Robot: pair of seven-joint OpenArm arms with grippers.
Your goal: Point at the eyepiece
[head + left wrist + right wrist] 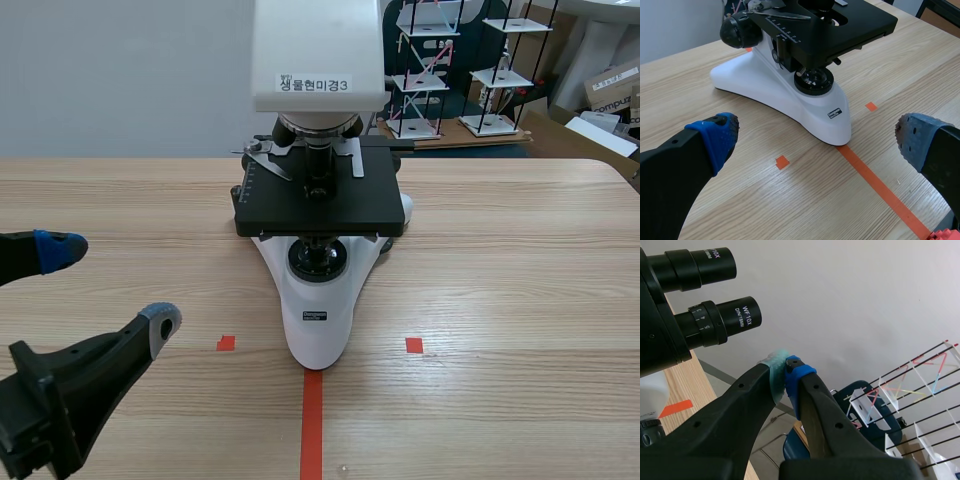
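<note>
A white and black microscope [318, 200] stands at the table's middle; its head runs out past the scene view's top, so its eyepieces are hidden there. In the right wrist view two black eyepieces show, one marked WF 10X [735, 316] and a second [707, 264] beyond it. My right gripper [785, 371] is shut on nothing, raised, its tips just under and beside the nearer eyepiece, a small gap apart from it. My left gripper [815, 137] is open low over the table, to the left of the microscope's white base [790, 97].
Wire-frame racks with white shelves [460, 70] and cardboard boxes [612, 85] stand behind the table's far edge. A blue chair [860, 405] shows behind the right gripper. Bare wood lies to both sides of the microscope.
</note>
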